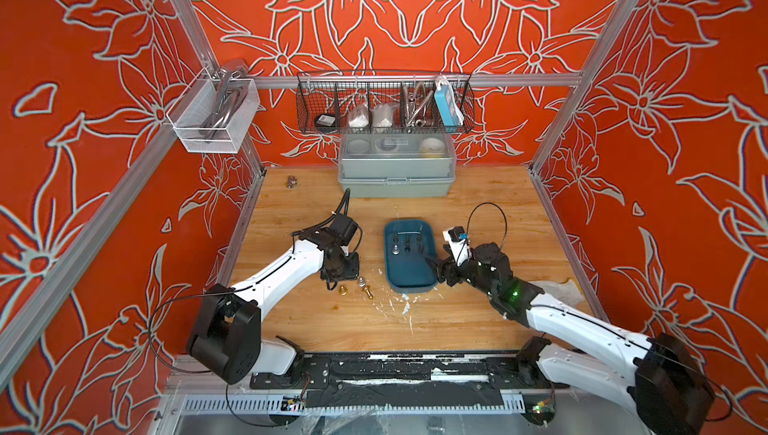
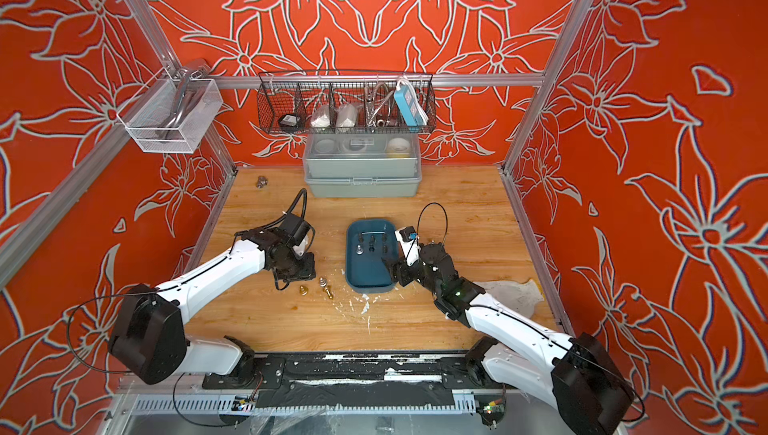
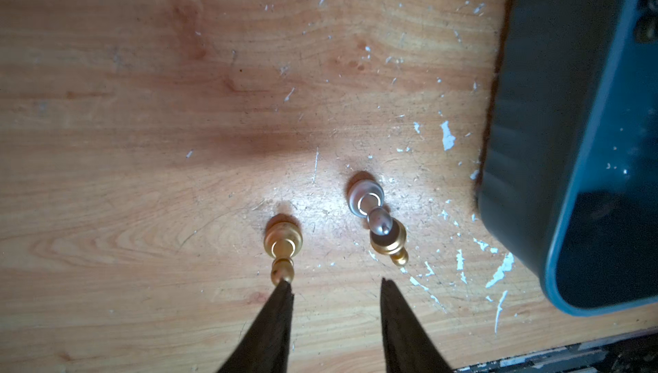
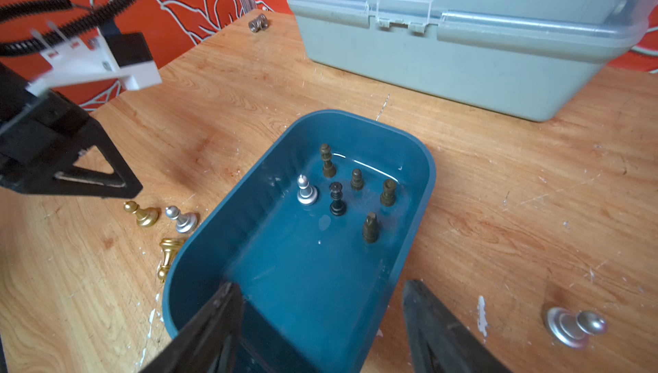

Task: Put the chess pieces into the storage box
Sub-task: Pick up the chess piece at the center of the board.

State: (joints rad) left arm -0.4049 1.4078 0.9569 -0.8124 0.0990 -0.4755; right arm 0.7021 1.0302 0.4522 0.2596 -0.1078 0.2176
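Note:
The teal storage box (image 1: 410, 274) (image 4: 302, 264) lies mid-table. A silver chess piece (image 4: 307, 191), a black one (image 4: 337, 200) and several dark brown ones stand in it. Left of the box, a gold pawn (image 3: 283, 243) (image 1: 342, 290) and a silver pawn (image 3: 366, 196) stand on the wood, and a gold piece (image 3: 390, 243) lies tipped over. My left gripper (image 3: 334, 284) hangs open just above them, one fingertip at the gold pawn's head. My right gripper (image 4: 320, 287) is open, straddling the box's near right wall. A silver piece (image 4: 573, 325) lies on the wood right of the box.
A grey-green lidded box (image 1: 397, 171) stands at the back, with a black wire basket (image 1: 384, 104) hung above it. A brown metal fitting (image 1: 291, 181) sits back left. A white mesh basket (image 1: 212, 117) hangs on the left rail. White flecks (image 1: 405, 306) dot the wood.

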